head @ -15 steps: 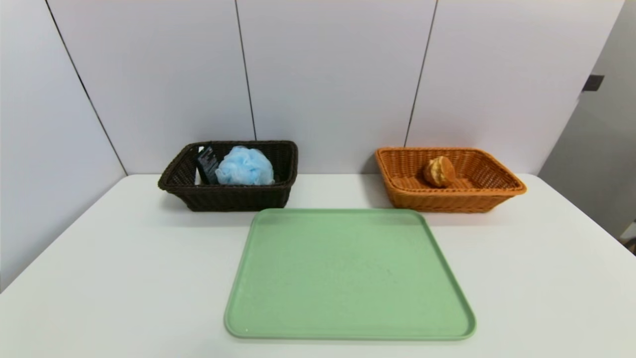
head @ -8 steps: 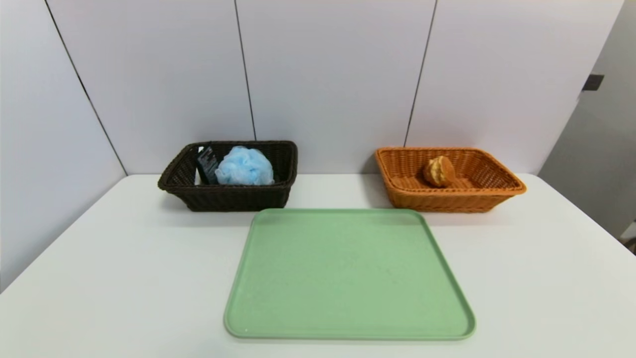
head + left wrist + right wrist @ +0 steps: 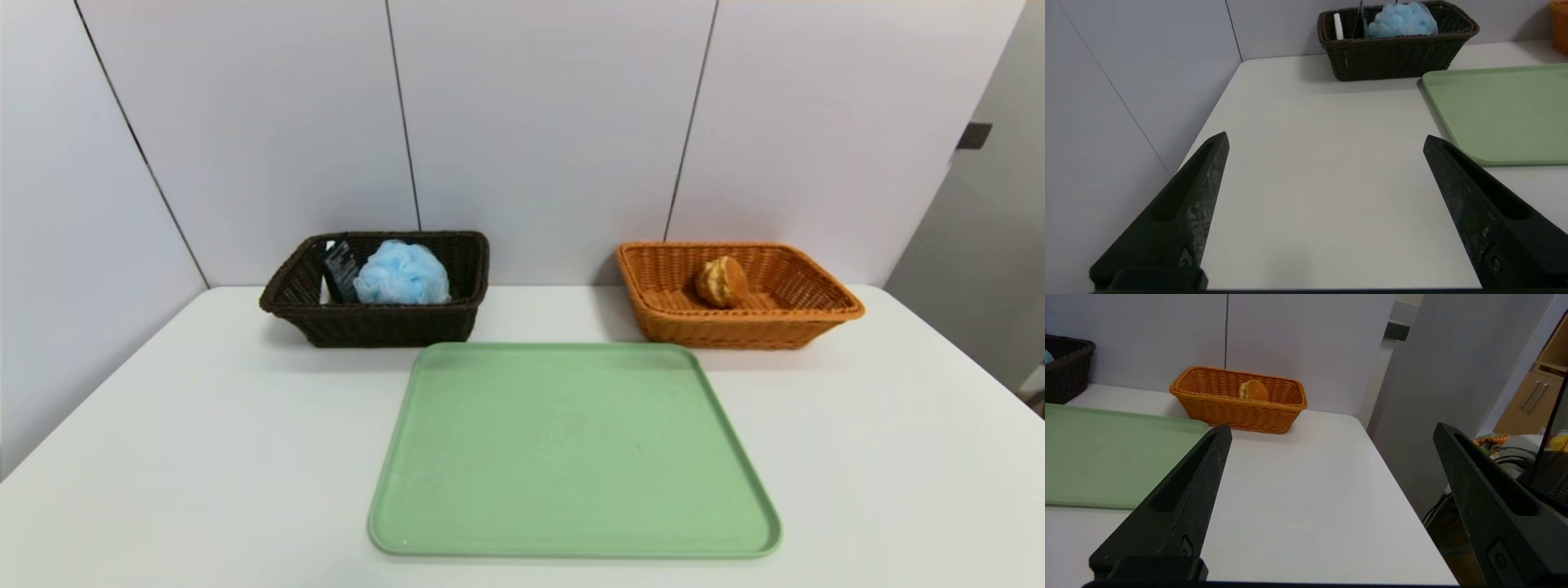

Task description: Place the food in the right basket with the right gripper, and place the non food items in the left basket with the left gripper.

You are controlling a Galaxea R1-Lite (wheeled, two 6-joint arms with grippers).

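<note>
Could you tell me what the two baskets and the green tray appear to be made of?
The dark basket and orange basket look like woven wicker or plastic rattan: ribbed weave, slight sheen; which one is unclear. The green tray looks like moulded matte plastic: smooth, uniform, rounded raised rim.

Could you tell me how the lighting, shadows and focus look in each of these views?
Head view: soft, even light; faint shadows beside the dark basket and orange basket; no glare on the green tray. Left wrist view: basket's shadow falls on the white table; open left gripper reads sharp. Right wrist view: open right gripper dark; the cluttered background is slightly soft.
</note>
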